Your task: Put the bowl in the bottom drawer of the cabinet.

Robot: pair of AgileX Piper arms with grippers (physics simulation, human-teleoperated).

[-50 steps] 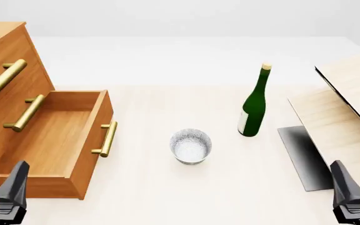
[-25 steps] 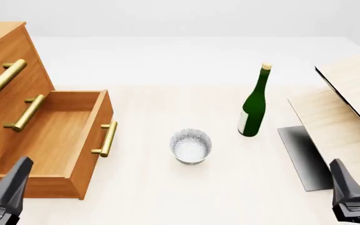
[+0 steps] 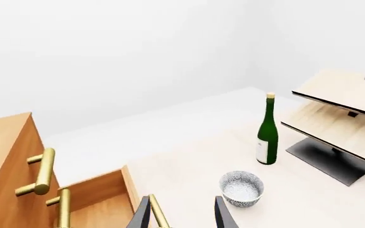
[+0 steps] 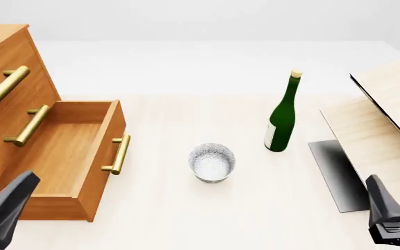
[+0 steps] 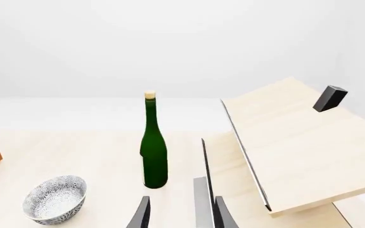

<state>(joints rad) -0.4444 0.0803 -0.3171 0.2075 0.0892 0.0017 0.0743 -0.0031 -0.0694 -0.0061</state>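
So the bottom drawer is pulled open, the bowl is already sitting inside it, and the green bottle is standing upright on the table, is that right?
Not quite. The bowl is not in the bottom drawer; the front view shows it on the table, between that drawer and the green bottle. The rest holds: the drawer is pulled open and the bottle stands upright.

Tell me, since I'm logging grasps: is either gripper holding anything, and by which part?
Nothing is held. Both grippers are open and empty; the bowl sits alone on the table.

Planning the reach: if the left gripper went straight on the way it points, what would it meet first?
Probably the small white speckled bowl, just off the left gripper line; depth is unclear.
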